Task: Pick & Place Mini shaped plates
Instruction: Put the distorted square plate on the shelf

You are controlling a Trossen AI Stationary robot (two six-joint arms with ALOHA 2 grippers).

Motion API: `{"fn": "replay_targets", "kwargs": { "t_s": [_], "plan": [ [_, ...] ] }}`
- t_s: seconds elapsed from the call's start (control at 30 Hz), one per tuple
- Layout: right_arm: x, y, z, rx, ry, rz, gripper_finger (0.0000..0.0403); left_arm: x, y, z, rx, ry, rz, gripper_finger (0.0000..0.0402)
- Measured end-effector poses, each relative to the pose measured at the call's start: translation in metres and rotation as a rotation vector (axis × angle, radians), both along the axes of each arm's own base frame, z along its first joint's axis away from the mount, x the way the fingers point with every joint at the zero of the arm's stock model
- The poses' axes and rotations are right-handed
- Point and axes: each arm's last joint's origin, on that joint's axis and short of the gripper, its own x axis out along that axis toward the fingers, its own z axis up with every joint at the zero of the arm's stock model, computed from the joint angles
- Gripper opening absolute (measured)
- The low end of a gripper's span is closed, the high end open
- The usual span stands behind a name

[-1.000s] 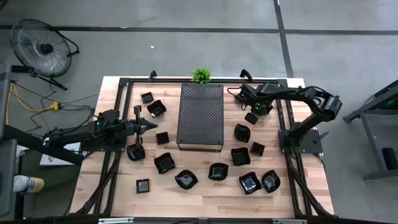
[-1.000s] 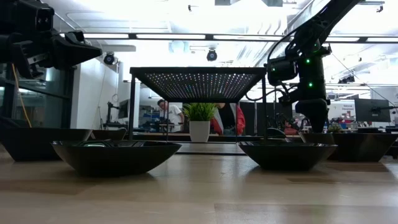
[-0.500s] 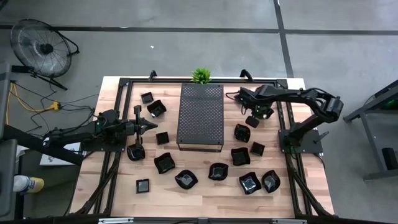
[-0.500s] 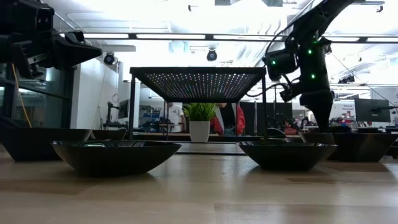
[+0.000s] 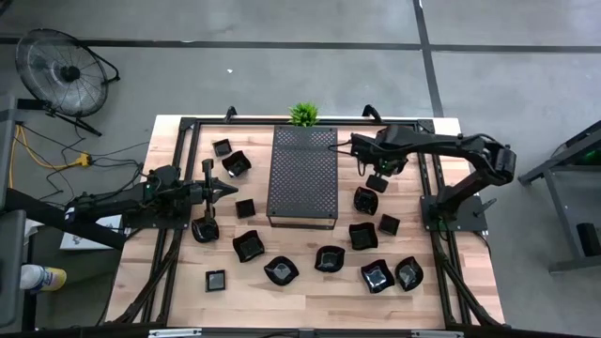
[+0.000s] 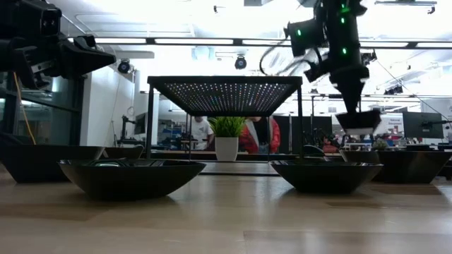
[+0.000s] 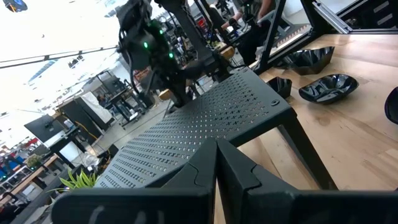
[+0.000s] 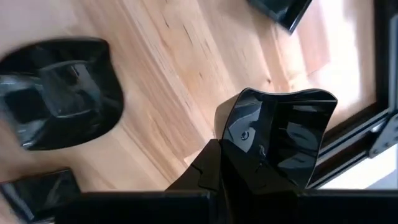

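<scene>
Several small glossy black mini shaped plates lie scattered on the wooden table around a dark perforated tray (image 5: 302, 176) that stands on legs. My right gripper (image 5: 377, 175) hangs to the right of the tray, pointing steeply down, shut on one wavy-rimmed plate (image 8: 283, 140), which shows in the low view as the raised plate (image 6: 358, 121). Just to the near side of it a rounded plate (image 5: 364, 200) rests on the wood. My left gripper (image 5: 231, 188) is shut and level at the tray's left side, holding nothing; the shut left gripper (image 7: 216, 163) faces the tray. My right gripper pinches the plate by its rim (image 8: 231, 135) at one side, between the two fingers. The fingers come from above, pointing steeply down. The plate hangs below the fingertips, lifted clear of the table, about level, with its hollow facing up.
More plates lie left of the tray (image 5: 236, 164) and along the near side (image 5: 329, 258), (image 5: 377, 275). A small green plant (image 5: 303, 114) stands at the tray's far end. Dark frame rails (image 5: 429, 188) run along the table's edges.
My right gripper has risen from the table with the plate in its hold and has drifted a little toward the tray. The plate, down among the others a second ago, now hangs clear above them. The left arm has kept still.
</scene>
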Motion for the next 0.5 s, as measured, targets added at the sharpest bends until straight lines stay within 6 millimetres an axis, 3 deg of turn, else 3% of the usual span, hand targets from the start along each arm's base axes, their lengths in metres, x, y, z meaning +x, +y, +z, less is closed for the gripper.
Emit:
{"fn": "replay_targets", "kwargs": {
  "t_s": [0.5],
  "plan": [
    [0.033,0.031,0.066,-0.089,-0.165,0.337,0.0,0.0,0.0,0.0,0.0,0.0,0.0,0.0001]
  ]
}}
